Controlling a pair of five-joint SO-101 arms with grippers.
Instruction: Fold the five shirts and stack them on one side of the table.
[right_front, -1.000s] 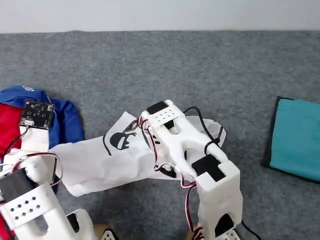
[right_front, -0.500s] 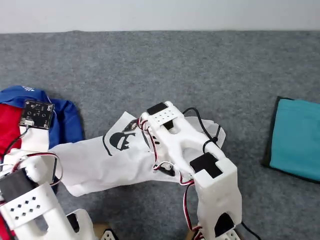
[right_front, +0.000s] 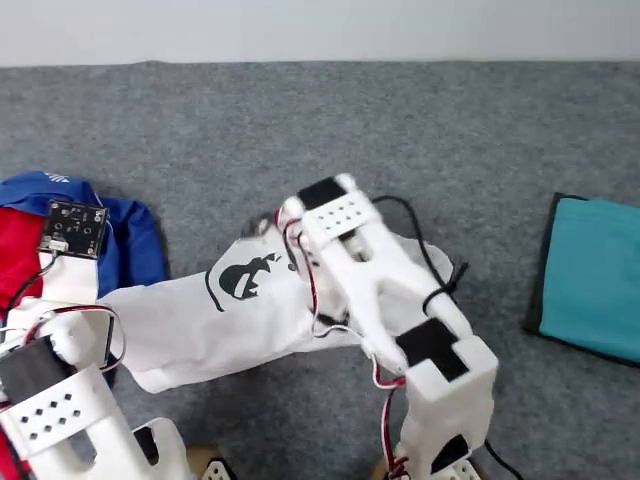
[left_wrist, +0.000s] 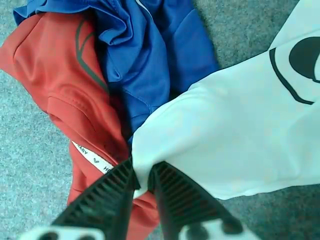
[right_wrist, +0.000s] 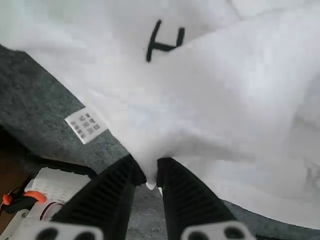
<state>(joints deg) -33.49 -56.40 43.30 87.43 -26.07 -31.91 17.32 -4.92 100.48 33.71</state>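
A white shirt (right_front: 215, 320) with a black print lies stretched across the near middle of the grey table (right_front: 420, 130), held at both ends. In the left wrist view my left gripper (left_wrist: 142, 181) is shut on one corner of the white shirt (left_wrist: 225, 135), right beside the crumpled red shirt (left_wrist: 55, 85) and blue shirt (left_wrist: 145, 55). In the right wrist view my right gripper (right_wrist: 147, 182) is shut on a pinched fold of the white shirt (right_wrist: 225, 100), near its small label (right_wrist: 86, 123). The right arm (right_front: 375, 270) covers that end of the shirt in the high view.
A folded teal shirt (right_front: 595, 280) lies at the table's right edge. The red shirt (right_front: 20, 250) and blue shirt (right_front: 135, 245) are heaped at the left edge beside the left arm (right_front: 60, 400). Bare grey table stretches along the far side.
The right arm has shifted a little toward the far side, drawing its end of the white shirt along. The left arm has kept still.
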